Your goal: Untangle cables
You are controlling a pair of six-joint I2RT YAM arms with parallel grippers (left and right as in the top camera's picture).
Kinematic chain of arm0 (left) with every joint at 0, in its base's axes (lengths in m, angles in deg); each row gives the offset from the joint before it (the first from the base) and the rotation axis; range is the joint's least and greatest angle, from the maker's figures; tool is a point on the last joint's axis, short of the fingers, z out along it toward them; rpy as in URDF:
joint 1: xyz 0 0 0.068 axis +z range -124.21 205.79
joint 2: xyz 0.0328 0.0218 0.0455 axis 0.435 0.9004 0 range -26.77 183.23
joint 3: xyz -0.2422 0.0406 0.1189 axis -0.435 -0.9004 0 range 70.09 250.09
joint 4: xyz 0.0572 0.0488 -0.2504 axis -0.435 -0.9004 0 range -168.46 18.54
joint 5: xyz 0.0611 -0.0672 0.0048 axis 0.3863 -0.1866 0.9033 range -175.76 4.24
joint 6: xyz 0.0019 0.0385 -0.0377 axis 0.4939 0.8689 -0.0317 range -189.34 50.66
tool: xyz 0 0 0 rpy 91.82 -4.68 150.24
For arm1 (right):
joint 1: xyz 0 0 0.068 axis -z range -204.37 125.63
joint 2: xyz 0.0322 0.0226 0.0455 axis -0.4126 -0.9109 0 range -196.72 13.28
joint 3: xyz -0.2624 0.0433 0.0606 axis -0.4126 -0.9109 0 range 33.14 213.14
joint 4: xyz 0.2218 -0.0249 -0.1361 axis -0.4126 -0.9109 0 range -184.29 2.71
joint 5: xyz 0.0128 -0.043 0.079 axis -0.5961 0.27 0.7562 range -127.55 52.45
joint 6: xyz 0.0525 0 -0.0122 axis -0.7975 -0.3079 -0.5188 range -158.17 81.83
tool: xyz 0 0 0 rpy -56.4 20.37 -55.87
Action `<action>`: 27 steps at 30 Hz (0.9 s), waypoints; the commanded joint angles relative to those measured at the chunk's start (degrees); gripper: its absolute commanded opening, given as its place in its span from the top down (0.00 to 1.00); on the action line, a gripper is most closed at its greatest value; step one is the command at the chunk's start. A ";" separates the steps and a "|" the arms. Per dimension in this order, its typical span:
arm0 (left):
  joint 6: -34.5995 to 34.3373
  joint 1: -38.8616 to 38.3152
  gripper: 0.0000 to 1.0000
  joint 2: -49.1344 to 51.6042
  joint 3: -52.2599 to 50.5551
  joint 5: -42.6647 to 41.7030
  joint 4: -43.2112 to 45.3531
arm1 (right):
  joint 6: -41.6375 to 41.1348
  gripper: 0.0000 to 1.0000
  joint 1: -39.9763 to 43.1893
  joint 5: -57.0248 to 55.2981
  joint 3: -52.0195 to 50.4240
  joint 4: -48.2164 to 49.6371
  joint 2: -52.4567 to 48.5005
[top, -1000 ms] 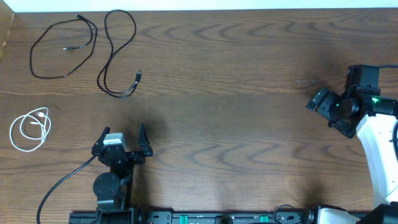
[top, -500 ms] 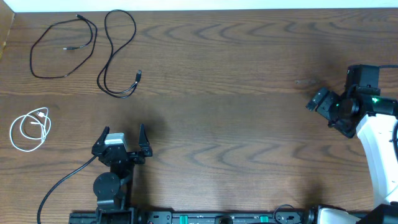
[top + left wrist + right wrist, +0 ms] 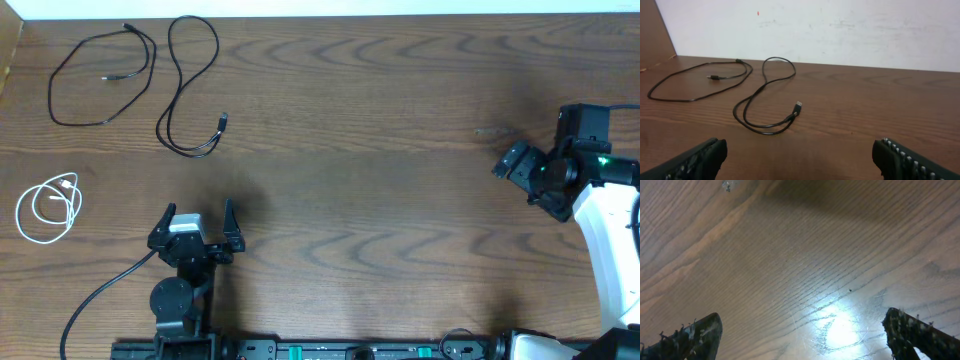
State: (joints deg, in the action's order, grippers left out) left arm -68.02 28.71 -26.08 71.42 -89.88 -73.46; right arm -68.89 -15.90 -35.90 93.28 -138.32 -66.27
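Three cables lie apart at the table's far left. One black cable [image 3: 52, 100] forms a wide loop at the back corner. A second black cable [image 3: 222, 122] snakes beside it, its plug end free. A white cable [image 3: 68, 184] is coiled nearer the front. In the left wrist view both black cables [image 3: 713, 77] [image 3: 798, 105] lie ahead of my left gripper [image 3: 800, 160]. That left gripper [image 3: 197, 212] stands open and empty near the front edge. My right gripper [image 3: 522, 185] is open at the far right, over bare wood [image 3: 805, 335].
The brown wooden table [image 3: 380, 150] ends at a white wall [image 3: 840, 25] behind the cables. A thick black wire [image 3: 100, 295] of the left arm trails toward the front left. The right arm's white body [image 3: 610, 240] stands at the right edge.
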 commanded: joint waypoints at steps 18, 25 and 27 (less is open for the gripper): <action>0.55 0.24 0.02 -0.46 -1.09 -0.11 -1.81 | 0.79 0.01 0.55 -0.66 0.07 0.00 0.04; 0.55 0.24 0.02 -0.46 -1.09 -0.11 -1.81 | 1.22 0.01 0.55 -4.66 0.07 0.26 0.04; 0.52 0.24 0.02 -0.46 -1.09 -0.13 -1.84 | 1.22 0.01 0.55 -4.74 0.07 0.20 0.04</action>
State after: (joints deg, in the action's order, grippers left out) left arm -68.00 28.71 -26.08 71.42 -89.88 -73.46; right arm -68.65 -15.90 -37.76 93.28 -138.18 -66.27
